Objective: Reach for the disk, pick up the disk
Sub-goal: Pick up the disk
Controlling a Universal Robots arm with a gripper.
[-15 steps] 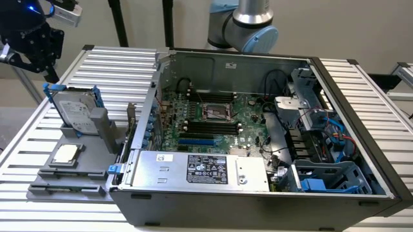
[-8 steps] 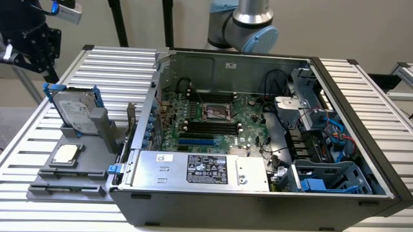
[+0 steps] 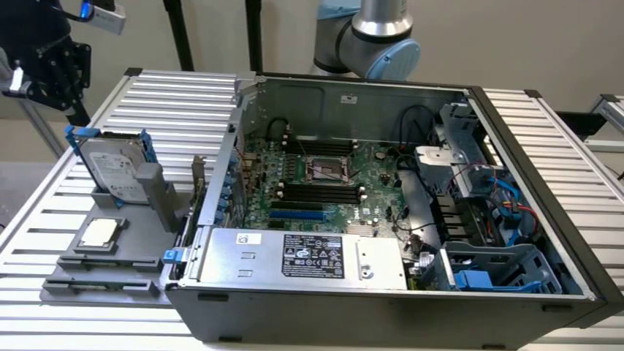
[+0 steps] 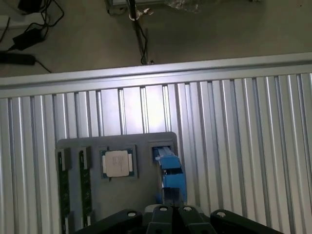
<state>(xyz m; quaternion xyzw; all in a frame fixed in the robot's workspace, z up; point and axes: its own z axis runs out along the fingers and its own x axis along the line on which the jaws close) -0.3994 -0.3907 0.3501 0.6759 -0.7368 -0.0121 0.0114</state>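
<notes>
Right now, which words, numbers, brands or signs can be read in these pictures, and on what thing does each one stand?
No text can be read with certainty.
Black label on the silver box: white print and signs, too small to read.
White sticker on the same box: too small to read.
Face of the disk: any print is too blurred to read.
Top of the chip: no print can be made out.

Silver disk, blue rails, standing on edge
</notes>
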